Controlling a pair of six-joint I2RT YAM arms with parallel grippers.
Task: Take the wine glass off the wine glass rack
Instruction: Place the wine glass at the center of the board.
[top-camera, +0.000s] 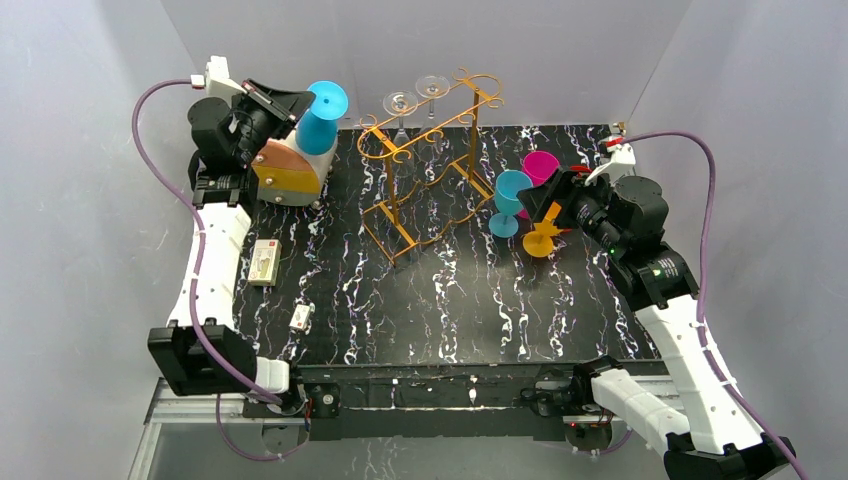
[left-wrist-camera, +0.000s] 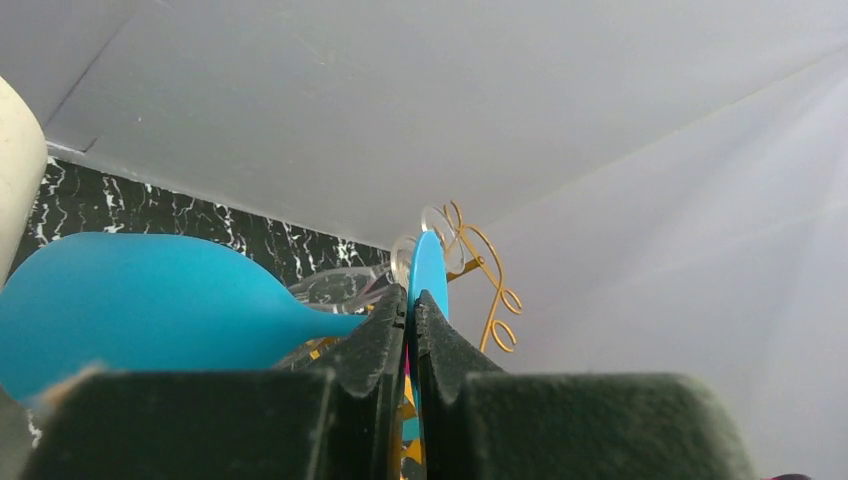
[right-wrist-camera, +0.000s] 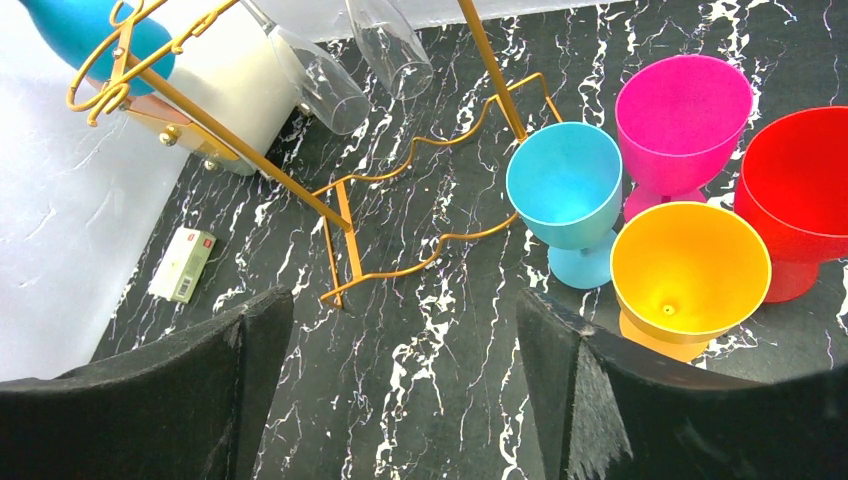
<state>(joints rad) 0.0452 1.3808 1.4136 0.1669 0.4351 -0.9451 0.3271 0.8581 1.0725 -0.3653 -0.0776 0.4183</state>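
Wine glass (top-camera: 320, 125), the blue one, is sitting in my left claw (top-camera: 298, 112) at the upper left of the overhead view. It is hanging over the round drawer box (top-camera: 285, 172), apart from the wine glass rack (top-camera: 430, 165), where two clear glasses (top-camera: 400, 103) are hanging by their feet.

Through the left wrist camera I am seeing the claw pinching narrow on the stem, just behind the foot disc, with the bowl bulging at lower left. I am judging it to be opaque plastic: light, stiff and smooth, so it is likely to slip or swing unless I take it by the stem. The clear ones are looking far more breakable.

Through the right wrist camera my right claw (right-wrist-camera: 400, 305) is gaping wide and holding nothing over the marbled worktop (right-wrist-camera: 440, 400). Four coloured cups (right-wrist-camera: 690, 265) are standing at the right of the frame, beside the rack's legs.
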